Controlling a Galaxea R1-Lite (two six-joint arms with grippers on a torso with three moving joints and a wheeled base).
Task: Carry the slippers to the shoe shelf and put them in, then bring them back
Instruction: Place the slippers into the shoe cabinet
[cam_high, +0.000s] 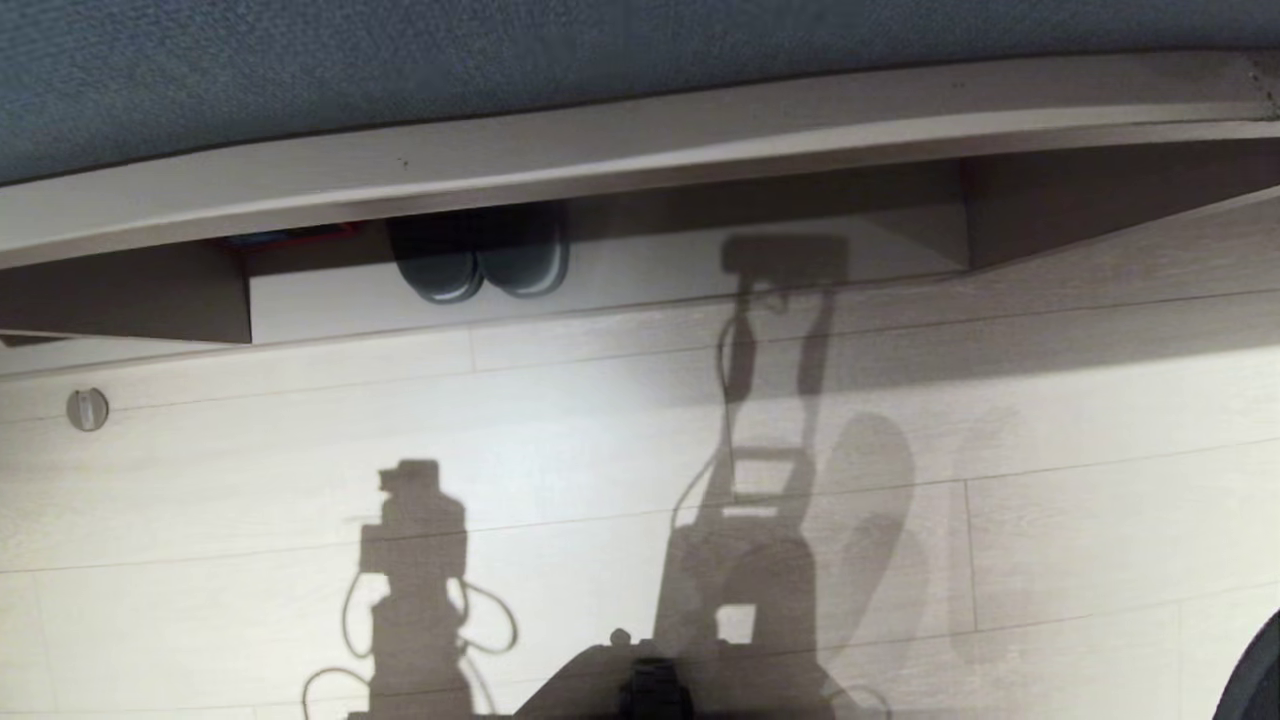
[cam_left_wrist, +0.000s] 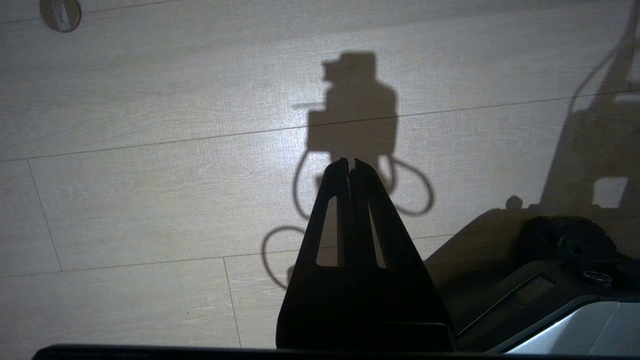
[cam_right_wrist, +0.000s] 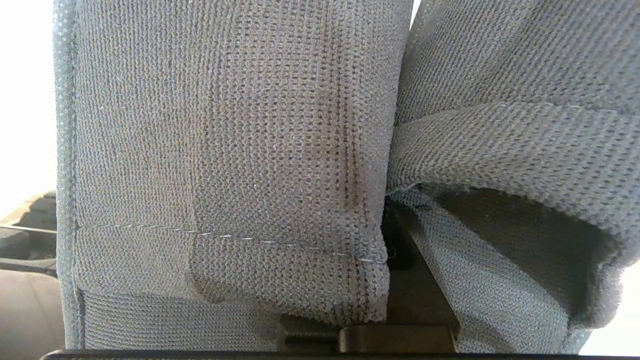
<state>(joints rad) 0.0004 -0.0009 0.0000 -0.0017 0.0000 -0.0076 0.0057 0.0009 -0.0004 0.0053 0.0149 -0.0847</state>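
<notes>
Currently my right end effector (cam_right_wrist: 395, 250) is clenched on the slippers (cam_right_wrist: 225, 150), filling its frame; left end effector (cam_left_wrist: 351, 165) clenched, empty. Soft, light knit fabric: pinching both inner collars together seems best.

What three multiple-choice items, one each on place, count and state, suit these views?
1. Where is the dark pair? A in the shelf; B out on open floor; C on a chair.
2. How many slippers fill the right wrist view? A one; B two; C four.
3. The left gripper: A jaws wide; B jaws shut, empty; C shut on a shoe.

A: its toes poke out under the shelf top.
B: two knit uppers lie side by side.
B: the tips meet over bare floor.
</notes>
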